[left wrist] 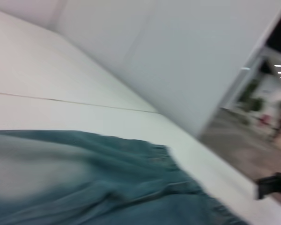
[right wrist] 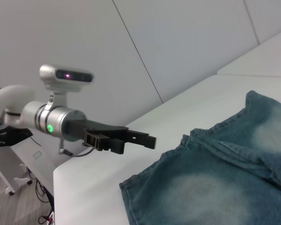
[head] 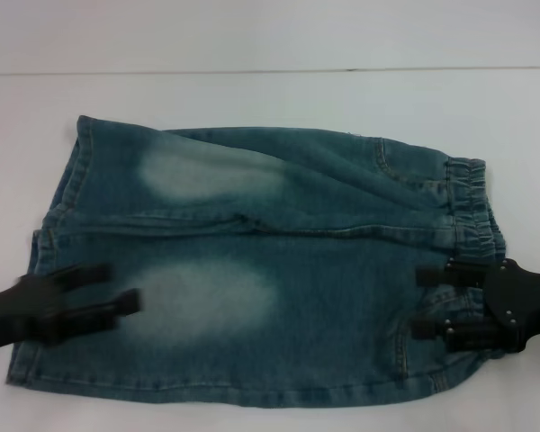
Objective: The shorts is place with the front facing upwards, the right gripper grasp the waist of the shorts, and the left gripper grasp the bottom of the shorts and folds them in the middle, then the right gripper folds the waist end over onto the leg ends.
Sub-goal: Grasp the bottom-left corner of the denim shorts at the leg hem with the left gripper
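**A:** Where does everything sit before you commit?

**B:** The shorts (head: 252, 270) lie flat on the white table (head: 270, 99), front up, waistband (head: 468, 211) toward your right arm and the leg hems (head: 45, 297) toward your left. The right gripper (head: 432, 301) hovers at the near half of the waistband with its fingers spread wide, holding nothing. The left gripper (head: 112, 288) is over the near leg, just inside the hem, also parted and empty.

**A:** So what can go wrong for you here?

**B:** Mostly the left side. In the right wrist view that gripper (right wrist: 147, 139) looks raised above the table beside the hem corner, so if you close now you probably pinch air, or only the top layer of denim. Then the fold drags one layer and the leg bunches.

**A:** And the right?

**B:** The waistband is puckered and thick. If you come down with only one finger over the elastic, you may push it along the table instead of catching it, and the whole pair skews.

**A:** Anything else?

**B:** If one side grips before the other and lifts, the cloth twists at the crotch seam (head: 252, 223) and the halves won't line up.
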You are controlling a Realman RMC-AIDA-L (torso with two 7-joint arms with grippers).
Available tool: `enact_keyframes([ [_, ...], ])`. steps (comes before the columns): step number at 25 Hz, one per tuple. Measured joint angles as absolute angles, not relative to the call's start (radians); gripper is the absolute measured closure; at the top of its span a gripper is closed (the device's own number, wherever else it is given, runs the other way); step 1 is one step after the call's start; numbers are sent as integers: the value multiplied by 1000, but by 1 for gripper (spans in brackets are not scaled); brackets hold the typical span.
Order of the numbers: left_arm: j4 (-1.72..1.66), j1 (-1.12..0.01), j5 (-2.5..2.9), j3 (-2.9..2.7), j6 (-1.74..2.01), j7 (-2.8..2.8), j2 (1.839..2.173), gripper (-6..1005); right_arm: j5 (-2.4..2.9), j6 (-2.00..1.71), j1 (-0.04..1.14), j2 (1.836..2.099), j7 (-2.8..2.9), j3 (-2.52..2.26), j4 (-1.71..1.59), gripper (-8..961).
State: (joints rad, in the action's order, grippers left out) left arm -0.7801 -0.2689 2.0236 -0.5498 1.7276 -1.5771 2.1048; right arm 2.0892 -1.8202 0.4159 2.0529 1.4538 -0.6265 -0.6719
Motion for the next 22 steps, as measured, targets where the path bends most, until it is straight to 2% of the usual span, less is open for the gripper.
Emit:
enact_keyframes([
  [7,-860,-164,2082,-410,1733,-1573,2105,67,2089,-1816,419,2056,1453,-626,-672,38],
  [22,-900,-150,2205,-385,1680,-1555,2112,68,2088,-1816,422,2056,1460,-625,-672,39],
])
